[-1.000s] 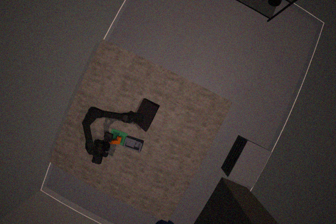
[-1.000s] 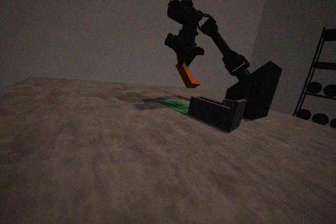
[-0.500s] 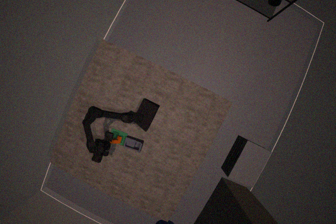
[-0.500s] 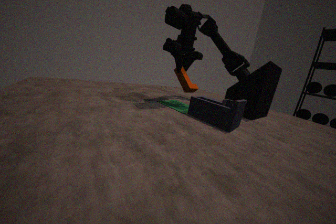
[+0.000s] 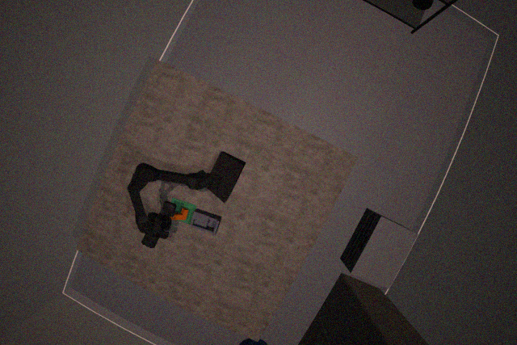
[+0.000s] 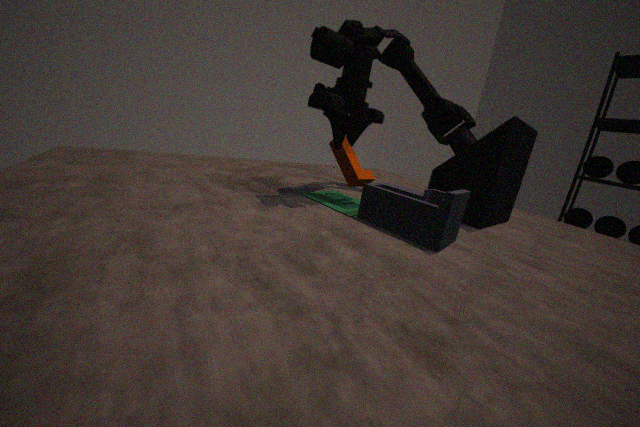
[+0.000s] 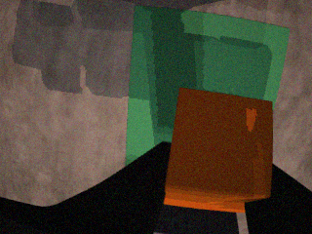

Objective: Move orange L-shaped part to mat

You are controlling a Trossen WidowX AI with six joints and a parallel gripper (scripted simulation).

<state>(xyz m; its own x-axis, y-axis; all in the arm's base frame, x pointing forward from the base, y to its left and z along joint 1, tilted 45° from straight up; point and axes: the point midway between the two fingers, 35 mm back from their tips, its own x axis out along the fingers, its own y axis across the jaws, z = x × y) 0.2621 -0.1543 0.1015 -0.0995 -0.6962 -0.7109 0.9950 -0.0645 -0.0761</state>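
Table top (image 6: 206,308): tan, mottled surface carrying everything below; it fills the foreground of the exterior view.
Grey tray (image 6: 413,213): a dark block resting on the table, nearest the exterior camera; its pocket shows vacant in the top view.
Green mat (image 6: 336,200): flat on the table, touching the tray's far side; arm shadows fall across it in the wrist view.
Orange part (image 6: 351,161): off the tray and in the air, hanging tilted above the mat, its L-shaped foot lowest and near the tray's top edge; whether it touches anything below cannot be told.
Gripper (image 6: 342,139): pointing down, fingers clamped on the part's upper end.
Arm (image 6: 429,96): black, arching from the gripper back to its base.
Base (image 6: 491,174): dark block behind the tray.
Rack (image 6: 610,153): dark shelving at the far right.
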